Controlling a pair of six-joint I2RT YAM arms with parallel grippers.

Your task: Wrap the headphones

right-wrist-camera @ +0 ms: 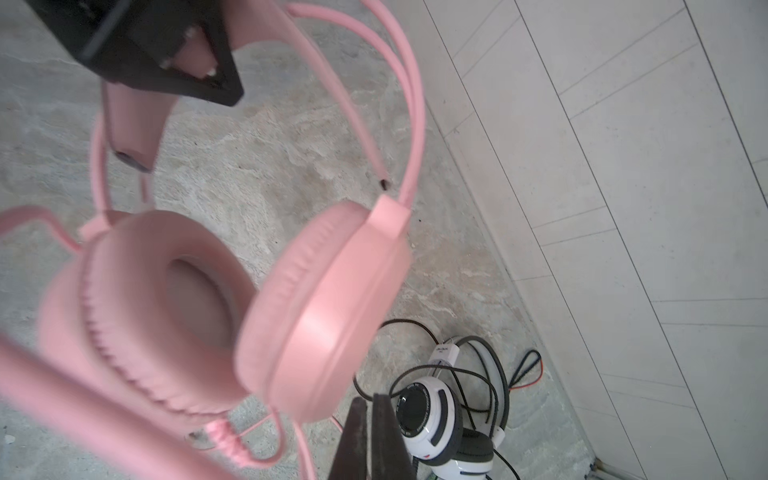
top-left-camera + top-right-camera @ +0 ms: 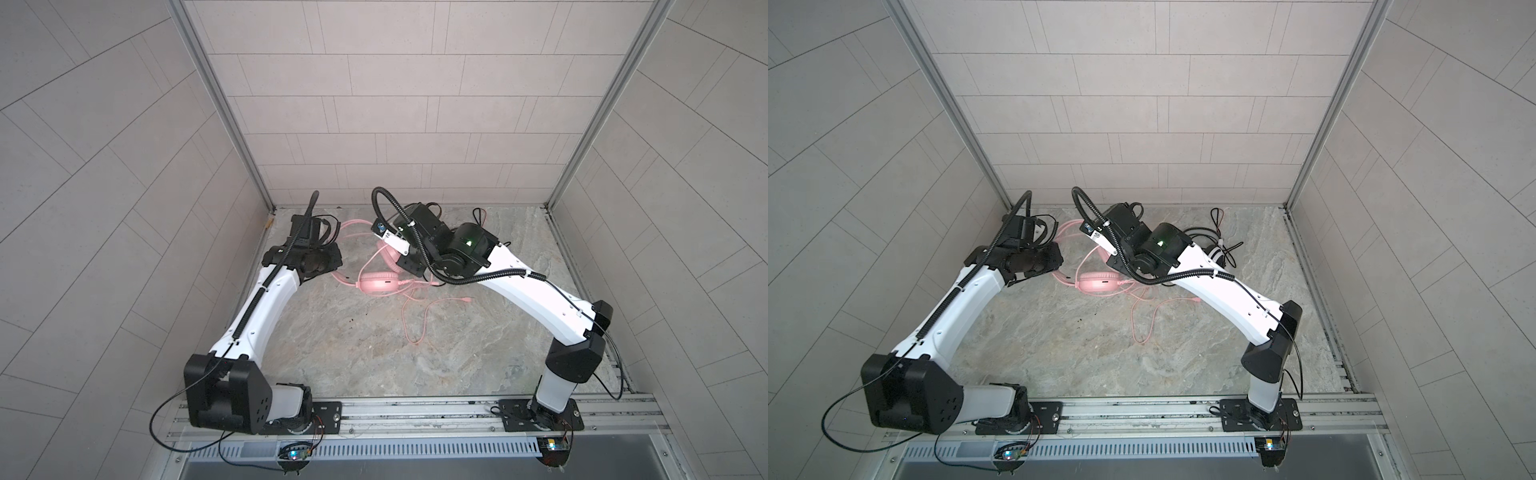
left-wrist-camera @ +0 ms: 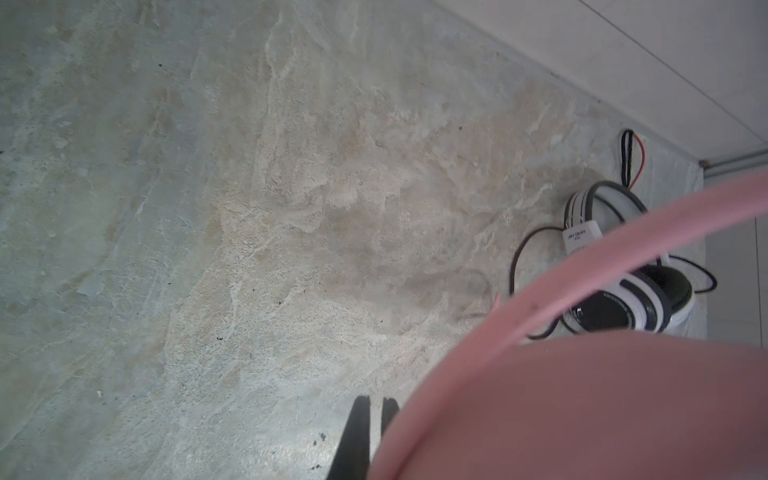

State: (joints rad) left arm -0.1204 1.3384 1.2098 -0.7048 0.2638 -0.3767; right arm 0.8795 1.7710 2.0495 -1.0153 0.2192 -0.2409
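Observation:
The pink headphones stand at the back middle of the stone table, one ear cup down and the headband arching up. My left gripper is shut on their padded headband strap. Their pink cable trails loose toward the front. My right gripper is shut just right of the ear cups. The cable runs beside its fingers, and nothing shows between them. The white-and-black headphones lie at the back right with their black cable tangled around them, mostly hidden under my right arm.
A black-and-red wire loop lies near the back wall. Tiled walls close in the back and both sides. An aluminium rail with the arm bases runs along the front edge.

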